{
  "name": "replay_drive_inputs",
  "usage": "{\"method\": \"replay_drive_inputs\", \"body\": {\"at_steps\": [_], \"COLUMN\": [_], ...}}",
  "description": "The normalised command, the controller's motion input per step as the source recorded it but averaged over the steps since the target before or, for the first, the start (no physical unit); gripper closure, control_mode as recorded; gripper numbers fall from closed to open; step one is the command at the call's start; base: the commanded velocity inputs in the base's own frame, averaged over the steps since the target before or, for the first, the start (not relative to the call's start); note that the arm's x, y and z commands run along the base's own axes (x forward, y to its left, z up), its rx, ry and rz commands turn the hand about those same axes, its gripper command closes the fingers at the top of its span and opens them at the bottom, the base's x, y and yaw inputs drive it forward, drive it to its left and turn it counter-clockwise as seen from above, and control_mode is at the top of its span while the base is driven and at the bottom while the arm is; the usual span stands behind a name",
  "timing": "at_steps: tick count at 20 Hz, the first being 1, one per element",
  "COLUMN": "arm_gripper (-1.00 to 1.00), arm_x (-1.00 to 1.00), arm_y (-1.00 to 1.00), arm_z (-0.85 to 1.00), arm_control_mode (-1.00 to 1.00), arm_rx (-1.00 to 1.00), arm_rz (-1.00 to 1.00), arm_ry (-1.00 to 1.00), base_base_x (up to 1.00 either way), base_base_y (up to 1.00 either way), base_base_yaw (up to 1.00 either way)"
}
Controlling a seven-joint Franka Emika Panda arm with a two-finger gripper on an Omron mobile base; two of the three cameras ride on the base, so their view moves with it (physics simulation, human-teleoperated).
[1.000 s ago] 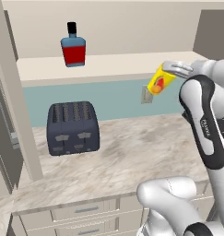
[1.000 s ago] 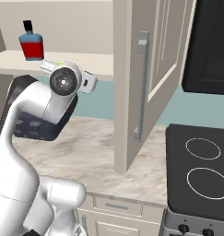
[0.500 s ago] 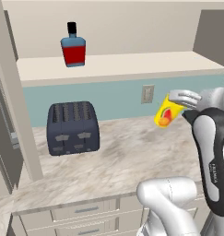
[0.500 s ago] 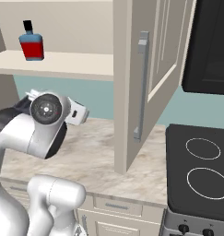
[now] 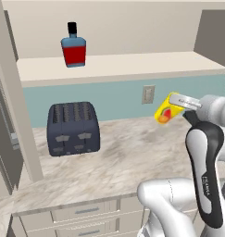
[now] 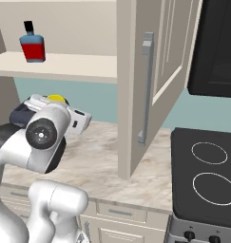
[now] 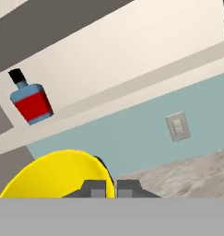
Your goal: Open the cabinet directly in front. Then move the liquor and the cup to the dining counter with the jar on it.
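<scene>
The gripper (image 5: pixel 175 102), clamped on the rim of the small yellow cup with its red-orange mark (image 5: pixel 165 111), has carried it down off the shelf, tilted above the marbled bench (image 5: pixel 123 152). The squat blue red-labelled liquor bottle (image 5: pixel 73 47) remains on the cabinet shelf (image 5: pixel 132 65), so one item is on its way.

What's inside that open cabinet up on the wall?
On the cabinet shelf stands only the liquor, near the left end. The open door hides the shelf's right part from the right base view.

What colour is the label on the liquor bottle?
Red, on a blue bottle; clearest in the left base view.
</scene>
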Motion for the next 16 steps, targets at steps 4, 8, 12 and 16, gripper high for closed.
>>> {"method": "replay_drive_inputs", "body": {"at_steps": [4,8,12,16], "arm_gripper": [1.0,1.0,1.0,1.0], "arm_x": [-0.11,-0.45,-0.75,0.0], "arm_y": [0.02,0.04,0.09,0.0], "arm_z": [0.0,-0.03,-0.23,0.0], "arm_control_mode": [-1.0,-1.0,1.0,1.0], "arm_rx": [0.0,0.0,0.0,0.0], "arm_rz": [0.0,0.0,0.01,0.0], "arm_ry": [0.0,0.01,0.06,0.0], "base_base_x": [0.0,0.0,-0.23,-0.73], "base_base_y": [0.0,0.0,0.07,0.31], "base_base_yaw": [0.0,0.0,0.0,-0.01]}}
